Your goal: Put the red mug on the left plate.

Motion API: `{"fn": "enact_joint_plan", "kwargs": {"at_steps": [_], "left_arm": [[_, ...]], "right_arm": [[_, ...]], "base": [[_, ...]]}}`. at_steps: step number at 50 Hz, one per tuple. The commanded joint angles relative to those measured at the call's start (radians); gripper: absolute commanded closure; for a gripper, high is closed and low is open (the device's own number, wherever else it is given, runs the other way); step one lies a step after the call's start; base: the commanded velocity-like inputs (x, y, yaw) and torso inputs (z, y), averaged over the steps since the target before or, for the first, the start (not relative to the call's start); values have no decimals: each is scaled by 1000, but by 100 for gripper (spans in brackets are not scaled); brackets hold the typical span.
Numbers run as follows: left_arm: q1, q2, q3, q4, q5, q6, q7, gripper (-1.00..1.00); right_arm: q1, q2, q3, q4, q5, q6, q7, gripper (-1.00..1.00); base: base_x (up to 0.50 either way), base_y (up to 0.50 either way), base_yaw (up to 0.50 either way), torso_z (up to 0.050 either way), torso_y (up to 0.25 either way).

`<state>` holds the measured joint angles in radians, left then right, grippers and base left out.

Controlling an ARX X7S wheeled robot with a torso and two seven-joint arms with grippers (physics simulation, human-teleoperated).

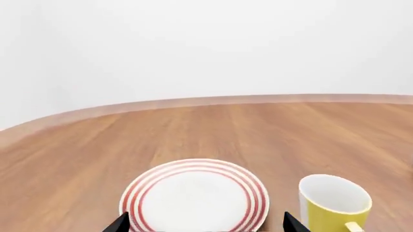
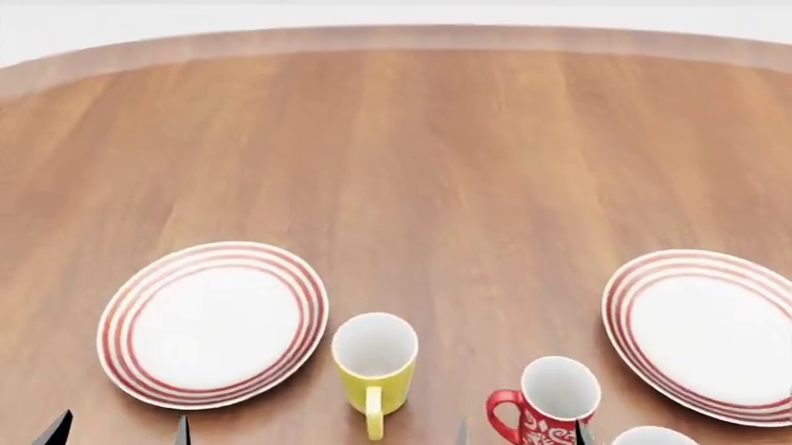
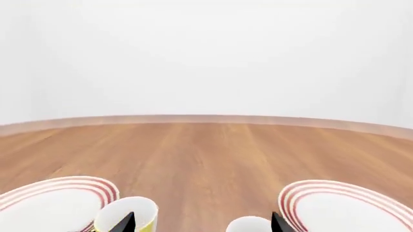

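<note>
The red mug [image 2: 544,403], with a white scroll pattern and its handle toward the left, stands near the table's front edge, right of middle. Its white rim shows in the right wrist view [image 3: 248,225]. My right gripper [image 2: 521,436] is open, its fingertips just in front of the mug on either side, and also shows in the right wrist view [image 3: 198,223]. The left plate [image 2: 213,324], white with red rings, lies empty at the front left. My left gripper [image 2: 121,431] is open and empty just in front of that plate [image 1: 197,198], and also shows in the left wrist view [image 1: 205,224].
A plain yellow mug [image 2: 374,362] stands between the left plate and the red mug, its handle toward me. A second red-ringed plate [image 2: 706,334] lies at the right. A white mug's rim [image 2: 650,438] shows at the bottom right. The round wooden table [image 2: 409,158] stretches away behind.
</note>
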<state>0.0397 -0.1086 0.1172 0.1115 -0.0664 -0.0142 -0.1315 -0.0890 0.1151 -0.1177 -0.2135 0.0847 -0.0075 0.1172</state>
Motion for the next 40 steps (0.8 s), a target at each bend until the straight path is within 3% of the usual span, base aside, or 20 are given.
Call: {"fn": "enact_joint_plan", "kwargs": {"at_steps": [1,35,40], "left_arm": [[-1,-13,11,2,-13,-1,-13,-100],[-2,-40,43,7,-31,0,-40,-100],[-8,-41,46,-12,-34,5,-43,-100]], "right_arm": [[-1,12,-10,-6,21,-1,8,-100],[18,32,-31,13,52,18,47,-100],[65,12,21,-33,84,218,142,-100]], "base": [[348,293,0,0,0],[377,333,0,0,0],[0,0,0,0,3]]}}
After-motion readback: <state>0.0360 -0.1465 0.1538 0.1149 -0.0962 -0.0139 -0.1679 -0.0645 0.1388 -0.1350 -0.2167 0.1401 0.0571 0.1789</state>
